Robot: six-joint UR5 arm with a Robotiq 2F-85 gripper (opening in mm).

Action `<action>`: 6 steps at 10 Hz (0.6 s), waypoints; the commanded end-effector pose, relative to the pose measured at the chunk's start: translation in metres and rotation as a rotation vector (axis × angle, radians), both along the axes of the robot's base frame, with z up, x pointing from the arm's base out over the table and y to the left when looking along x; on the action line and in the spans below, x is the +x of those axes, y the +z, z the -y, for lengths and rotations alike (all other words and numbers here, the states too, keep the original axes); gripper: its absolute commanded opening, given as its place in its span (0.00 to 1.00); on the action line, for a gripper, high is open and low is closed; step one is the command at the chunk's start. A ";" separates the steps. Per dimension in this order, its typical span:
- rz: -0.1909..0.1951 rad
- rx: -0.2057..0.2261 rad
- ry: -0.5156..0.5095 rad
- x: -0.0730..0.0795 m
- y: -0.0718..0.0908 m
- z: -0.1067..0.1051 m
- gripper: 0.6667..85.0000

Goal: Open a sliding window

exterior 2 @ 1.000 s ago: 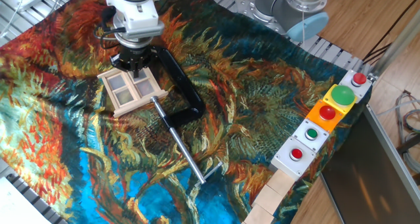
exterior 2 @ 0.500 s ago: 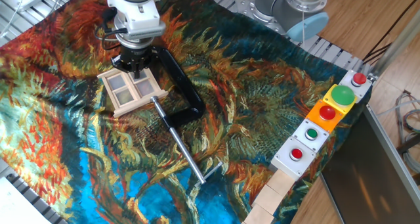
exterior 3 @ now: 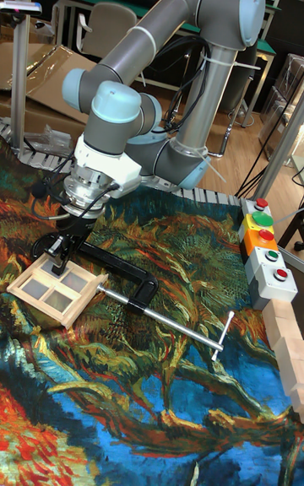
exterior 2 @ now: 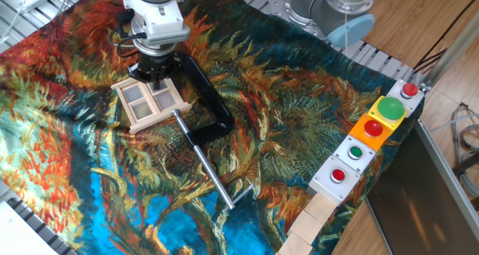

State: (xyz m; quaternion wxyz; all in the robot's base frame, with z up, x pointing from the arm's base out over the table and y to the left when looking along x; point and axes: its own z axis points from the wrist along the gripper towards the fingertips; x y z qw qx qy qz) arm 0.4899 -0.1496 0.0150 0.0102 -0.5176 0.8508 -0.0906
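The sliding window (exterior 2: pixel 150 103) is a small pale wooden frame with four greyish panes, lying flat on the patterned cloth at the upper left. My gripper (exterior 2: pixel 156 80) points straight down at its far edge, over the far right pane. The black fingers look pressed together, and their tips reach the far right pane. In the tall fixed view the window (exterior 3: pixel 51 290) lies at the left and the gripper (exterior 3: pixel 59 266) stands on its far corner area. The arm hides whatever lies right under the fingertips.
A black C-clamp (exterior 2: pixel 202 94) with a steel rod (exterior 2: pixel 209 169) lies just right of the window, its rod running toward the front. A row of button boxes (exterior 2: pixel 370 131) lines the right edge, with pale wooden blocks (exterior 2: pixel 310 225) below them.
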 end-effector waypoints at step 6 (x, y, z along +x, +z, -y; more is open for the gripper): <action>0.028 0.037 0.003 0.005 -0.002 -0.013 0.02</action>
